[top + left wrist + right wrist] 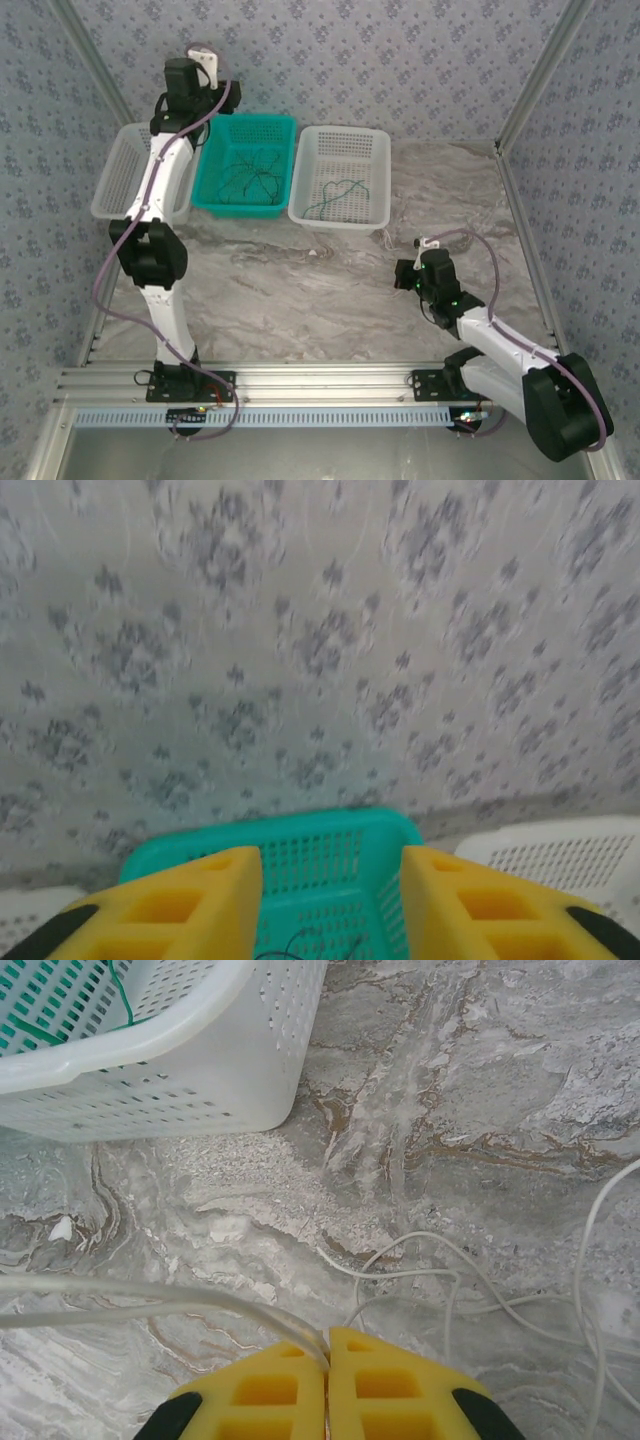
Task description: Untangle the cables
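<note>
Pale cable (pixel 100 1287) runs leftward (R gripper (pixel 327 1355) pinching).

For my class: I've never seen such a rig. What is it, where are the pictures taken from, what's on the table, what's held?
Robot arms: a left arm and a right arm, bolted at the table's near edge. One picture looks down from above; two come from wrist cameras, showing yellow fingers. At the back: a teal basket with dark cables, a white basket with a green cable, a second white basket. The left gripper is open; the right gripper pinches a pale cable.
</note>
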`<control>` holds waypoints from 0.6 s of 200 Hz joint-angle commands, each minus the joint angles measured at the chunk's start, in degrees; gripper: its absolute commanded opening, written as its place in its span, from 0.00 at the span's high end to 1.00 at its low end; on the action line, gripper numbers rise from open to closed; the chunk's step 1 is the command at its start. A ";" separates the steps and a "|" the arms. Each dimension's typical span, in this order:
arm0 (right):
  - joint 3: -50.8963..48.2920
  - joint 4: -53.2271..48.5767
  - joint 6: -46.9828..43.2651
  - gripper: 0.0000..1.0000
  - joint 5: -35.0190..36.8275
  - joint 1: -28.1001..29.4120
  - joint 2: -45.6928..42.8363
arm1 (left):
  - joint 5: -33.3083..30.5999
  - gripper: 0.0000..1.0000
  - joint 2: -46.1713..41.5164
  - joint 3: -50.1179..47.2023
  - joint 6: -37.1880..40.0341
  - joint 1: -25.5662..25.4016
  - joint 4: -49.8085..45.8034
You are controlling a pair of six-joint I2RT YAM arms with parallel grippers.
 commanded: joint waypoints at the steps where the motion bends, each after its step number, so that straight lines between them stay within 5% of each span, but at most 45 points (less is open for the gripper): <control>1: 0.24 -2.34 -0.08 0.92 -0.05 -0.11 -2.12 | -2.29 0.42 -5.66 -4.44 -4.65 0.49 -1.05; 56: 1.87 -6.84 0.44 0.92 -1.39 -0.05 -7.55 | 5.33 0.39 -28.99 -32.80 -18.59 -1.36 20.53; 84: 3.44 -8.71 0.14 0.93 -4.05 -0.06 -11.21 | 4.13 0.33 -42.01 -54.82 -21.28 -8.32 34.86; 120: 5.63 -9.04 -2.38 0.93 -9.31 0.09 -15.15 | 3.92 0.32 -50.20 -69.72 -18.79 -19.04 40.03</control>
